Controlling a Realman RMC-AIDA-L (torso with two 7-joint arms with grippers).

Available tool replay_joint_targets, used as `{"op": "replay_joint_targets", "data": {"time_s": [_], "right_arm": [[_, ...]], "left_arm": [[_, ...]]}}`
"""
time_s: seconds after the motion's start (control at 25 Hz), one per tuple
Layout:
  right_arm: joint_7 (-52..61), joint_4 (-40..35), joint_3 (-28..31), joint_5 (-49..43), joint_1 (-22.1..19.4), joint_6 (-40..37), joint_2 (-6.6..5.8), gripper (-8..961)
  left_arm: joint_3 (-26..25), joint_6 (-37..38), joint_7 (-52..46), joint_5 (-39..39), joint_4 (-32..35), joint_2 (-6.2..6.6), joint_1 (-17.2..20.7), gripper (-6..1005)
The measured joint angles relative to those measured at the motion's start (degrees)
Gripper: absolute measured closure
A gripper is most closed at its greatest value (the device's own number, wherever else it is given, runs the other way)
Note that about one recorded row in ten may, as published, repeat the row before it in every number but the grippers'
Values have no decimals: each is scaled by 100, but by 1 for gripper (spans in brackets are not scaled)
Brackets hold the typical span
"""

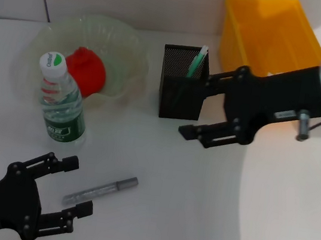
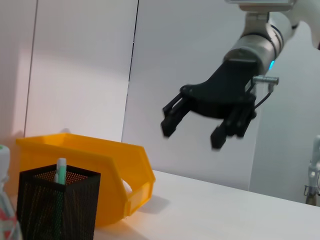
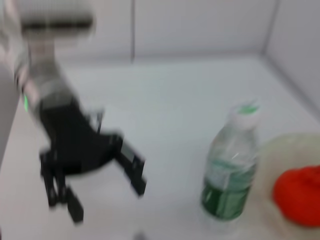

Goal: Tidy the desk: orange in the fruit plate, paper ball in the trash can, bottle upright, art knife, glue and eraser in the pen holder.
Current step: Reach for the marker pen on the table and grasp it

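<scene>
On the white desk (image 1: 158,174) things look partly sorted: the orange (image 1: 86,71), which reads more red than orange, sits inside the clear fruit plate (image 1: 129,49) at the back on the robot's left, and the water bottle (image 1: 60,100) stands upright just in front of that plate with its white cap on. Near the middle back there's the black mesh pen holder (image 1: 179,95) with a green-and-white stick poking out of it (image 1: 197,61), could be the glue or a pen, can't tell which. Right behind and beside the holder on the right is a yellow bin (image 1: 270,34), presumably the trash can, and I can't see into it well enough to say what's in there. The silver art knife (image 1: 100,190) lies flat on the desk down front, close to the left gripper (image 1: 72,185), which hangs low over the table with its fingers spread wide and nothing between them; the knife's near end is down below the fingertips, not touching as far as I can see. The right gripper (image 1: 202,105) is up in the air just beside the pen holder, fingers apart too and holding nothing, which the left wrist view shows pretty clearly.
</scene>
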Motion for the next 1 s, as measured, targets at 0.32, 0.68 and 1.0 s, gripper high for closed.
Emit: {"op": "replay_joint_targets", "data": {"time_s": [0.32,0.68,1.0], "right_arm": [[-1481,1197,1832,1752,-1187,-1001,-41,251],[-3874,4418,4129,1716,-1747,-1988,-461,250],[-4650,5074,4395,1700,-1968,-1913,-485,250]], "left_arm": [[-14,-133,-433,346,454,-39,-109,170],[199,-475,-2327,1343,2261,-109,-200,170],[1000,-877,-3825,2175,3836,-120,-222,171]]}}
